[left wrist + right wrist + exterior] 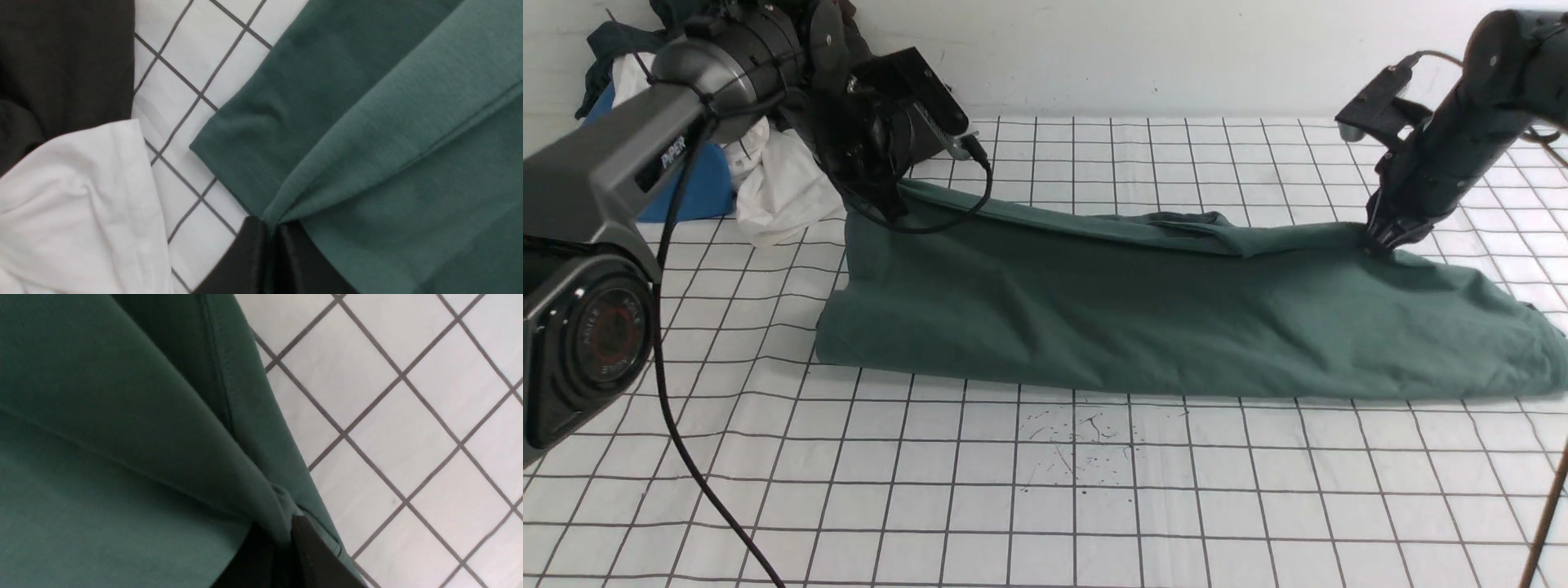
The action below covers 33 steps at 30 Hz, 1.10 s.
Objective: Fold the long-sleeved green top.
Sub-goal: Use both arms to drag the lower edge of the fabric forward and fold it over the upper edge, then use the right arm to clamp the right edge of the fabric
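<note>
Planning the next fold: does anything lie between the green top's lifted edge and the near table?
Nothing visible does. The left end effector and right end effector pinch the green top; the table in front shows only tiny specks. The white cloth lies apart, at the left.

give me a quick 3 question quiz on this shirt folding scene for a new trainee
1. True or false: the left end effector and the right end effector are each shut on the green long-sleeved top.
2. Pick one: what lies on the table near the end of the top that the left end effector holds?
A. a white cloth
B. a red cup
C. a metal tray
3. Fill in the blank: the table cover is white with dark ___ lines.

Key: 1 true; 2 A; 3 grid
</note>
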Available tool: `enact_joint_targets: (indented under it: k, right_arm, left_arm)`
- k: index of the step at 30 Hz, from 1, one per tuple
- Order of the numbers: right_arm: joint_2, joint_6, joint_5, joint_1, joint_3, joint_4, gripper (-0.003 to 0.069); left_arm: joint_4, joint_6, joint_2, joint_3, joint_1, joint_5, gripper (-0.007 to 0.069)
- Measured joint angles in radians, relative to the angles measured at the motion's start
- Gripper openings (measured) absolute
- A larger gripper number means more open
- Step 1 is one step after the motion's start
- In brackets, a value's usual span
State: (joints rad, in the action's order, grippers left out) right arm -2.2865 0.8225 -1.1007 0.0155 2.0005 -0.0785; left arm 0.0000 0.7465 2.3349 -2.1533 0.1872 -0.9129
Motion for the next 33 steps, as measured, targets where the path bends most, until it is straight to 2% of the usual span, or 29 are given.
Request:
enact_joint_targets:
  k: [5,9,12,16,17,19,21,24,26,29,33]
  right_arm:
    - [-0.026,-0.055,0.068,-0.008,0.000,-0.001,0.0019]
    - [-0.027,-0.093,0.130,-0.019,0.000,0.000,0.0062]
    - [-0.027,-0.118,0.176,-0.021,0.000,0.014,0.0138]
    - [-0.027,-0.209,0.228,-0.021,0.000,0.022,0.0277]
    - [-0.026,-0.258,0.229,-0.021,0.000,0.022,0.0323]
    - [-0.019,-0.315,0.211,-0.021,0.000,0.021,0.0369]
    - [-0.002,-0.351,0.165,-0.021,0.000,-0.007,0.0385]
    - [0.018,-0.357,0.102,-0.019,0.000,-0.071,0.0382]
    - [0.028,-0.331,0.029,-0.001,0.006,-0.171,0.0347]
    - [0.017,-0.287,0.012,0.042,0.008,-0.248,0.0276]
    - [-0.025,-0.273,0.068,0.117,0.008,-0.268,0.0181]
  left_arm:
    - [0.000,-0.035,0.032,0.000,0.000,0.056,0.0015]
    - [0.000,-0.073,0.033,-0.001,0.000,0.084,0.0045]
    - [0.000,-0.088,0.033,-0.001,-0.002,0.092,0.0096]
    - [0.019,-0.154,0.033,-0.001,-0.013,0.100,0.0216]
    - [0.041,-0.204,0.033,-0.003,-0.015,0.098,0.0261]
    - [0.076,-0.292,0.033,-0.019,-0.017,0.074,0.0311]
    - [0.100,-0.380,0.033,-0.046,-0.017,0.028,0.0344]
    - [0.103,-0.473,0.033,-0.087,-0.015,-0.040,0.0353]
    - [0.104,-0.553,0.033,-0.135,-0.001,-0.134,0.0337]
    - [0.105,-0.549,0.032,-0.157,0.023,-0.211,0.0281]
    - [0.101,-0.508,0.032,-0.158,0.050,-0.275,0.0169]
